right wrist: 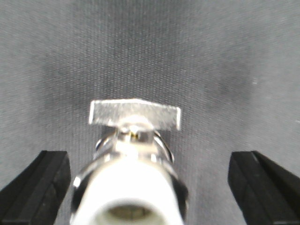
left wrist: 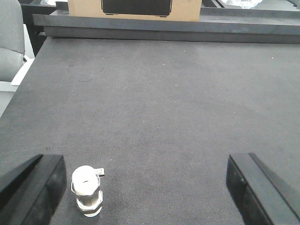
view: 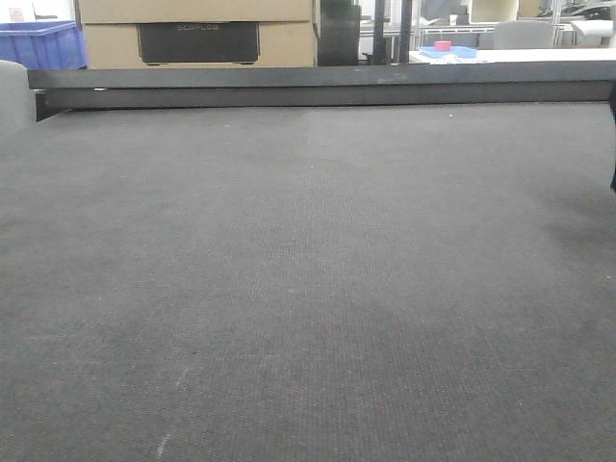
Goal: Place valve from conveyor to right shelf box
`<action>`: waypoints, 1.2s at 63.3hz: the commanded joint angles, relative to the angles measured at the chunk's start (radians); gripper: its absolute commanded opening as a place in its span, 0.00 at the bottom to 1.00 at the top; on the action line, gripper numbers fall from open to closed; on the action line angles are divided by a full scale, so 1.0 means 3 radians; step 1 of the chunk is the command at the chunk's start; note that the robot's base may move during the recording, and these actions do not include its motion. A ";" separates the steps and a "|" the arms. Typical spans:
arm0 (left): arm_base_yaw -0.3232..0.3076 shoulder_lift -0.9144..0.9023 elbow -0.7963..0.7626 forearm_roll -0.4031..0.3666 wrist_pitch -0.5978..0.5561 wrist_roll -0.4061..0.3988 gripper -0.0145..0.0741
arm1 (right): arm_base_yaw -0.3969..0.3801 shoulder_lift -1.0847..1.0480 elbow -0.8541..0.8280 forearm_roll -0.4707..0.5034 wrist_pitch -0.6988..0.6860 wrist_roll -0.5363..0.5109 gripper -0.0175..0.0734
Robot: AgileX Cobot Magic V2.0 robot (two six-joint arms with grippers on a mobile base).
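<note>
There was one conveyor (view: 308, 289), with one rail (view: 318, 87) along its far edge. The left wrist view showed one valve (left wrist: 86, 190) on it and the right wrist view one too, though whether these were the same valve could not be told. Beyond the far edge stood two stacked boxes (view: 106, 43) and one crate (view: 38, 46).

The left gripper (left wrist: 146, 190) is spread wide. Its two black fingers (left wrist: 33, 187) sit in the lower left and lower right corners of the left wrist view, slanting in from the frame's edges with a broad gap between them. The right gripper (right wrist: 150, 187) is spread just as wide in the right wrist view, with one black pad (right wrist: 40, 187) in the lower left corner and its partner in the lower right. This wrist points more steeply downward than the left.
</note>
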 commanded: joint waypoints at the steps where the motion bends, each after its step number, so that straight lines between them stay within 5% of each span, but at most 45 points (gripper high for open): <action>1: -0.0020 0.0002 -0.0031 -0.0021 -0.0031 -0.0012 0.84 | 0.0000 0.0034 -0.0036 -0.0009 -0.0058 -0.0025 0.81; 11: -0.0020 0.0002 -0.0031 -0.0021 -0.0031 -0.0012 0.84 | 0.0000 0.0034 -0.0036 -0.0009 -0.0052 -0.0025 0.59; 25: -0.0018 0.0002 -0.0031 -0.0014 -0.0004 -0.0012 0.84 | 0.0000 0.0020 -0.0036 -0.0009 -0.0016 -0.0025 0.01; 40: -0.0011 0.0252 -0.0316 0.0072 0.0671 -0.0202 0.84 | 0.0000 -0.0295 -0.0036 0.0008 -0.0053 -0.0025 0.02; 63: 0.0027 0.1570 -0.1428 0.0529 0.1847 -0.0099 0.84 | 0.0000 -0.1011 -0.0022 0.0186 -0.0210 -0.0025 0.02; 76: 0.0533 0.2245 -0.1864 -0.0120 0.2098 0.0561 0.84 | 0.0000 -0.1168 -0.0022 0.0193 -0.0210 -0.0025 0.02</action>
